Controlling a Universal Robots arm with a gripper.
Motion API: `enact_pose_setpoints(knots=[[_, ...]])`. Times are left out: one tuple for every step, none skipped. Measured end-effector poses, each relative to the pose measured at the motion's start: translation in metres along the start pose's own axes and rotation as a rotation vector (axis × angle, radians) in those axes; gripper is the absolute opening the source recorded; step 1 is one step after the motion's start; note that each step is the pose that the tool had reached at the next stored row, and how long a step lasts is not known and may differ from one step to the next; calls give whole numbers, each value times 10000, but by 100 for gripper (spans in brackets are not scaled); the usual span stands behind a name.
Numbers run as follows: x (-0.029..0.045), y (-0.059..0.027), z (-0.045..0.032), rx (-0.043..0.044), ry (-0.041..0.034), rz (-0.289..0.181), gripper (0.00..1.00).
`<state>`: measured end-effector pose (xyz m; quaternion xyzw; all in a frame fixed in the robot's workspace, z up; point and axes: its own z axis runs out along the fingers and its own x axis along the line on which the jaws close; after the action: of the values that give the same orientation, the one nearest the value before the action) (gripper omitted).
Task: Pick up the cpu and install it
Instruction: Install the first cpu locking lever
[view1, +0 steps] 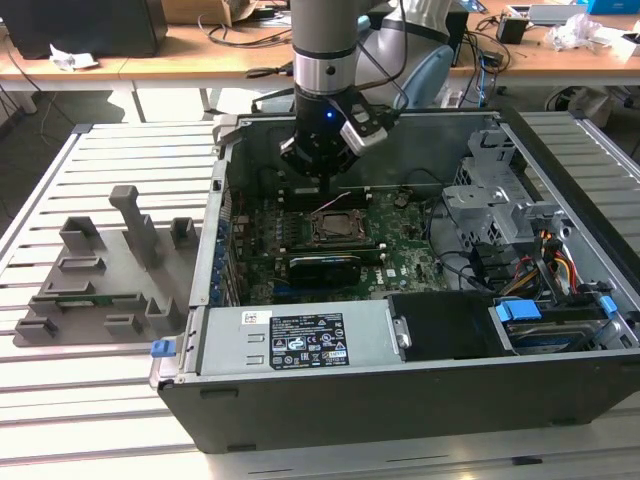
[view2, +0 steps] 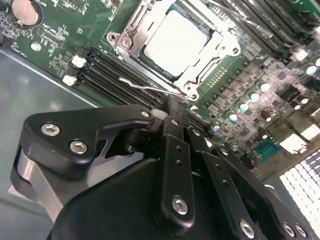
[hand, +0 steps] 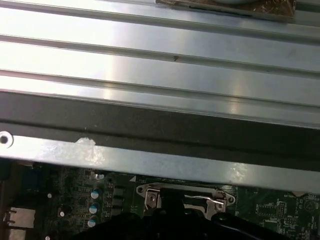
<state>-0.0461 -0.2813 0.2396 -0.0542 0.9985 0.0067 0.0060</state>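
overhead now, inside an open computer case (view1: 420, 400) laid on a slatted metal table (view1: 110, 400): gripper (view1: 318, 178) hanging just above the green motherboard (view1: 400, 262), close beside the far edge of the square metal-framed socket (view1: 332, 228). seen in the second wrist view, cpu (view2: 176, 42) lying flat within that socket (view2: 220, 47), silvery top facing up, frame open around it, thin wire lever (view2: 150, 88) stretched along the socket's near side. black gripper linkage (view2: 172, 165) crowding the lower part of that view, fingertips drawn together just short of the socket, nothing visible between them; fully closed. memory slots (view2: 107, 75) running beside the socket, round coin battery (view2: 24, 11) off at one corner of the board. in the first wrist view, bright ribbed table slats (hand: 160, 65), the case's metal rim (hand: 165, 162), then board and socket frame (hand: 185, 192) beyond. on the exterior view's left, grey moulded holder (view1: 105, 270) resting on the table, well apart from the case.
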Motion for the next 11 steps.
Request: enact_pose_setpoints(knots=[[-1,16,21,7,3,13,11],[-3,29,39,11,4,22,11],[-3,41,58,15,8,30,11],[-5,56,89,22,12,39,11],[-8,65,115,33,16,43,11],[-14,70,128,37,19,41,11],[-26,72,142,43,24,41,11],[-36,72,150,45,26,43,11],[-50,72,162,47,30,43,11],[-70,75,181,47,40,43,11],[-80,76,192,48,44,42,11]])
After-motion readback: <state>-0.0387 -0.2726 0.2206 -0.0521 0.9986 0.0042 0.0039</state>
